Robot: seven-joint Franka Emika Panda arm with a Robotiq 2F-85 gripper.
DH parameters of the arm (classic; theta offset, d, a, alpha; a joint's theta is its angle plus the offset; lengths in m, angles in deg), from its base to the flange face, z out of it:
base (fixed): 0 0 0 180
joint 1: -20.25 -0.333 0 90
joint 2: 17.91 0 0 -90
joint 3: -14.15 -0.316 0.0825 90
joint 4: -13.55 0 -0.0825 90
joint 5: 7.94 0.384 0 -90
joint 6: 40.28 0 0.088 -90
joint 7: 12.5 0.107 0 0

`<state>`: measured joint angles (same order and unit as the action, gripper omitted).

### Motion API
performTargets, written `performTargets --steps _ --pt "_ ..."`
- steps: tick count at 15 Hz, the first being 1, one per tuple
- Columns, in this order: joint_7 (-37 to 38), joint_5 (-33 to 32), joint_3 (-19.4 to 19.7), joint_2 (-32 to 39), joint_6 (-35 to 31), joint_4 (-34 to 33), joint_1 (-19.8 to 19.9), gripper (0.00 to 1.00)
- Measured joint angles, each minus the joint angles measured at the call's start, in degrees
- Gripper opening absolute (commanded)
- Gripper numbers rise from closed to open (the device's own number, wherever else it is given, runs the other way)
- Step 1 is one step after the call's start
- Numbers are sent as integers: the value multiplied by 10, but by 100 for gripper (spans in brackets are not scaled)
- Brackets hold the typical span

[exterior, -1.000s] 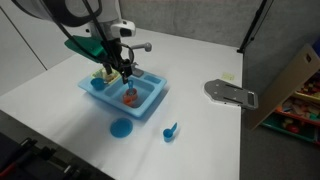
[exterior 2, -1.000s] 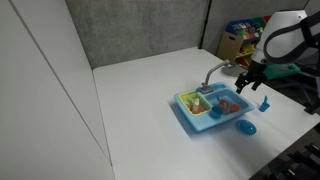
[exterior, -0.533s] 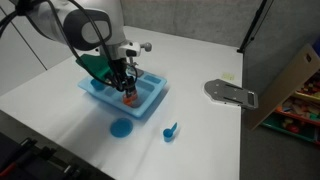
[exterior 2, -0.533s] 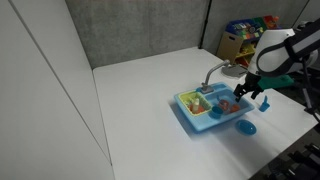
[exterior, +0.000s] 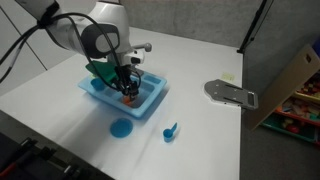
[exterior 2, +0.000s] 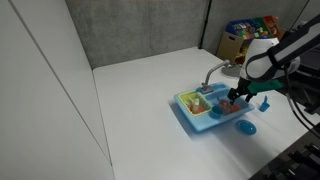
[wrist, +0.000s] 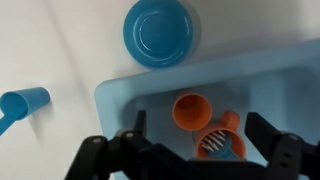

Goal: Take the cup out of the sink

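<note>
The light-blue toy sink (exterior: pixel 152 100) stands on the white table and shows in both exterior views (exterior 2: pixel 192 112), with its grey faucet (exterior: pixel 141 47) at the back. In the wrist view the small orange-red cup (wrist: pixel 189 110) lies in a sink compartment (wrist: pixel 130 95), mouth towards the camera, next to another orange piece with a grille (wrist: pixel 222 144). My gripper (wrist: pixel 200 135) is open and low over this compartment, its fingers on either side of the two orange pieces. In an exterior view the gripper (exterior: pixel 128 90) mostly hides the cup.
A flat round blue plate (exterior: pixel 121 127) and a small blue scoop (exterior: pixel 170 130) lie on the table in front of the sink. A grey metal plate (exterior: pixel 232 93) lies farther off. A yellow-green basket with small items in it fills the other compartment.
The arm has lowered over the sink. The open gripper now sits above the compartment, over the orange pieces. The cup has not moved.
</note>
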<state>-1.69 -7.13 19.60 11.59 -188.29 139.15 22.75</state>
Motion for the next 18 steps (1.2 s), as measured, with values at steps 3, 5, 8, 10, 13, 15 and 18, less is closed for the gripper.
performTargets --steps 3,5,8,10,13,15,18 --pt "4 0 0 19 0 -19 -4 100" --pt "4 0 0 27 0 -26 -6 100" --pt "4 0 0 39 0 -30 -10 100" --pt "4 0 0 46 0 -33 -13 100" --pt "4 0 1 56 0 -39 -16 100" --pt "4 0 1 63 0 -45 -16 100" --pt "4 0 5 74 1 -54 -16 95"
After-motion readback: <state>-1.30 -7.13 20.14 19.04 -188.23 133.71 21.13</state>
